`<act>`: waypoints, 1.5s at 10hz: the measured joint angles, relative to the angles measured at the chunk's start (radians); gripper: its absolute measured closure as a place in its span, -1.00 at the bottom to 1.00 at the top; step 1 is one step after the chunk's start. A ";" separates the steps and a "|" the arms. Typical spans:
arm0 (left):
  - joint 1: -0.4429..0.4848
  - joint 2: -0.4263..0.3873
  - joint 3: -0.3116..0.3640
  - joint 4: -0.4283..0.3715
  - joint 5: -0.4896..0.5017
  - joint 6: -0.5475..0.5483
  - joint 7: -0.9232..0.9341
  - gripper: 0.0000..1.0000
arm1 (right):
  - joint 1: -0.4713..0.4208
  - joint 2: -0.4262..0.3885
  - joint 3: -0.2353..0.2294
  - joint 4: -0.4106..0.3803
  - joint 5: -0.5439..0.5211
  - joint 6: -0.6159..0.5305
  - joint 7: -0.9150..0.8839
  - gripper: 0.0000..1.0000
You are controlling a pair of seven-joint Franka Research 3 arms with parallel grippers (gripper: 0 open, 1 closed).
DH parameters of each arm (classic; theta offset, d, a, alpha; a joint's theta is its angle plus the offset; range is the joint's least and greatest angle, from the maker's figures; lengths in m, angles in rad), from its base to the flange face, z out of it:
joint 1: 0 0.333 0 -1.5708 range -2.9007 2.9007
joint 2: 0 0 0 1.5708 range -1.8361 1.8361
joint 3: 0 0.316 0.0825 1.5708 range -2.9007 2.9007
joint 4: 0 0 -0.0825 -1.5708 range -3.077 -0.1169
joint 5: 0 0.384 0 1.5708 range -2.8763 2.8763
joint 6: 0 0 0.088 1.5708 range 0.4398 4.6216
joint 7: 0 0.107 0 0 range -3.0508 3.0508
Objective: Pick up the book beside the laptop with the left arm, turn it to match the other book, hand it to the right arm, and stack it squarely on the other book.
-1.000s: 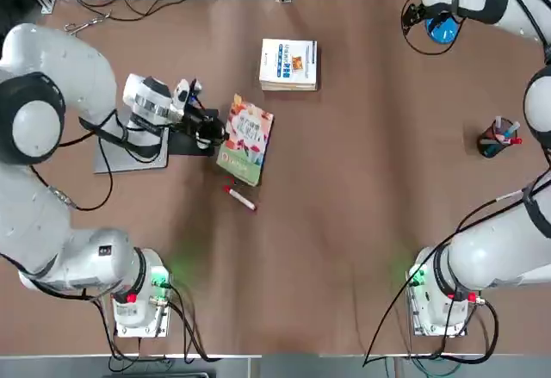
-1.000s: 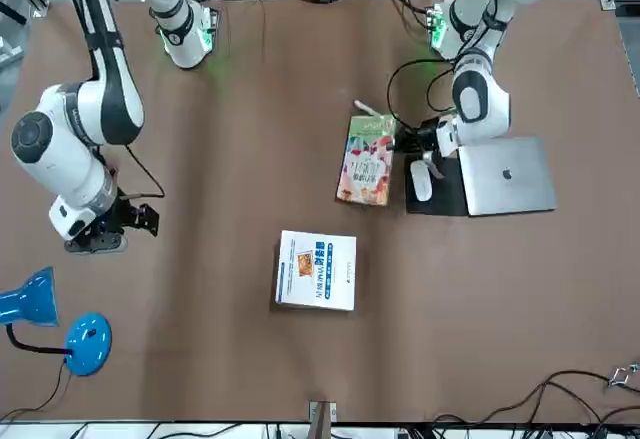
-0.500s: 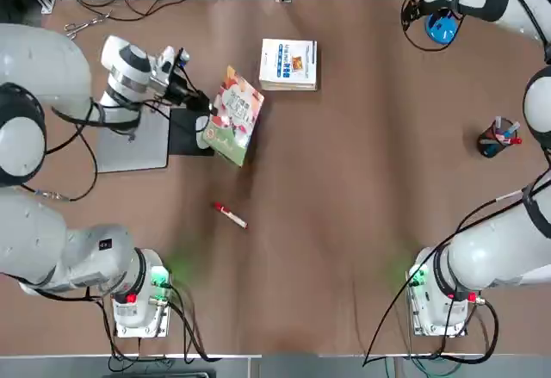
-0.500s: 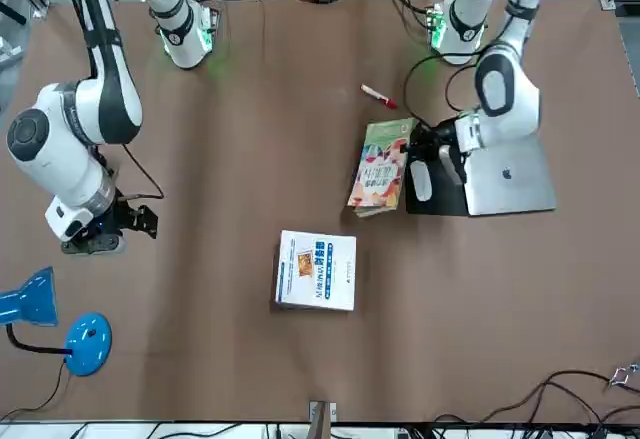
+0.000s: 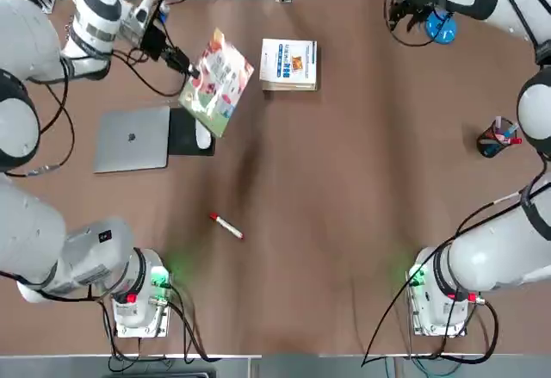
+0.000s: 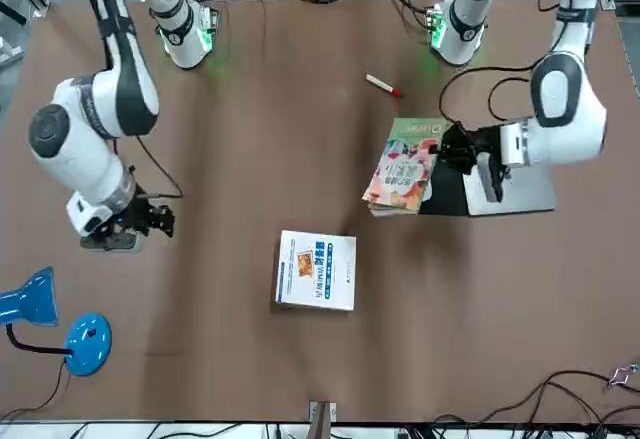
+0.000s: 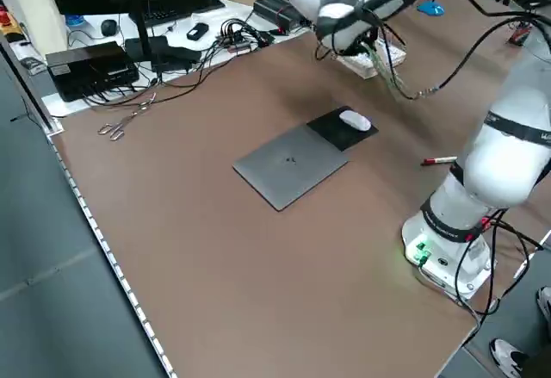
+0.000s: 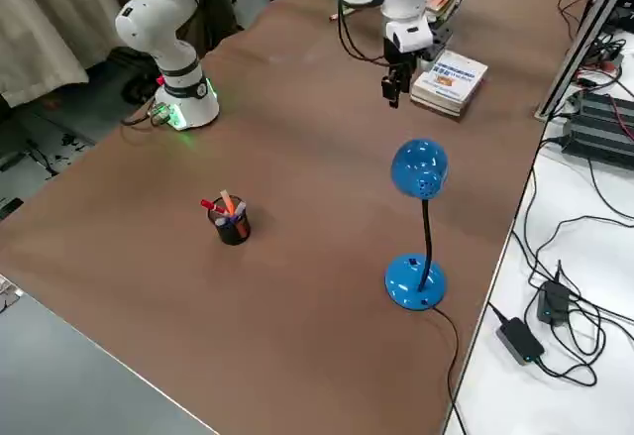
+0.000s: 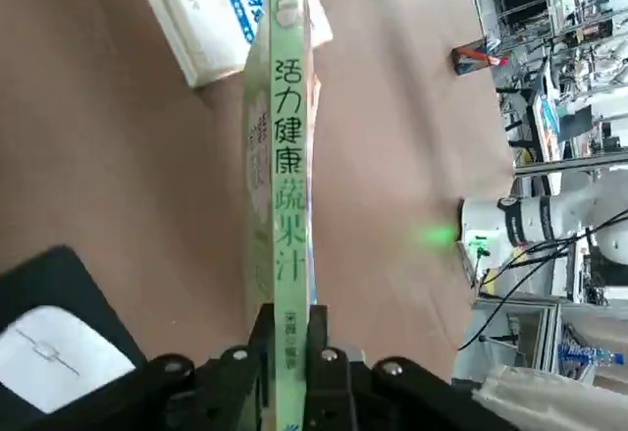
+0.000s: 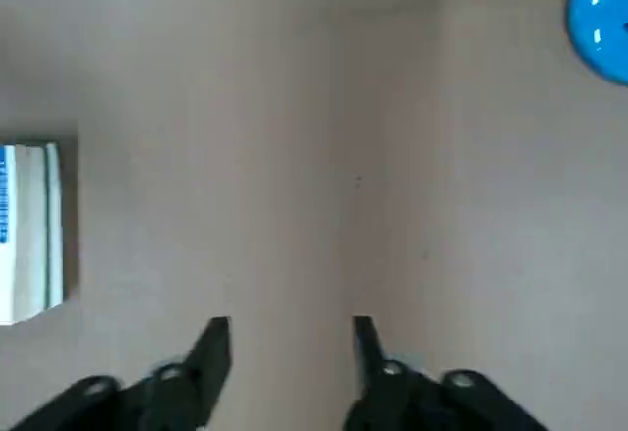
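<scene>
"What has the left hand (image 9: 290,352) got?"

"The colourful book (image 9: 289,195), pinched between its two fingers, one on each cover, with the spine between them. In the top view it's at upper centre-left, raised over the counter (image 5: 301,223)."

"How will it handle?"

"Light, I'd guess, and a bit floppy, with glossy covers that could slide or swing if pinched too near a corner. I'd keep the grip firm and have the other hand take a free edge, well in from the corner and across all the pages."

"Which way does it point?"

"From overhead, the long axis slants from upper right to lower left, green band at the lower-left end. The illustrated cover shows to the overhead camera. It needs more turning, I think, to line up with the white book (image 5: 288,64)."

"Where's that?"

"Just to its right, near upper centre, lying flat and looking nearly square to the frame."

"And the right hand (image 10: 290,325)?"

"Upper right from overhead, fingers spread wide with nothing between them. It should wait for the turn, then come in for the handover."

"Anything near?"

"The laptop (image 5: 132,139) and mouse pad (image 5: 185,141), lower left of the book."
</scene>
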 joint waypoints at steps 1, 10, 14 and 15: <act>-0.023 0.055 -0.002 0.070 0.038 0.000 -0.012 0.69 | 0.004 0.000 0.000 0.006 0.008 -0.011 0.000 0.35; -0.313 0.699 0.024 0.945 0.325 -0.201 -0.042 0.69 | 0.031 0.038 -0.001 0.021 0.077 -0.031 0.101 0.96; -0.477 0.860 0.108 1.265 0.326 -0.202 0.044 0.69 | 0.081 0.063 0.000 0.054 0.154 -0.031 0.312 0.96; -0.506 0.880 0.128 1.305 0.326 -0.200 0.052 0.69 | 0.096 0.079 0.000 0.074 0.154 -0.031 0.372 0.96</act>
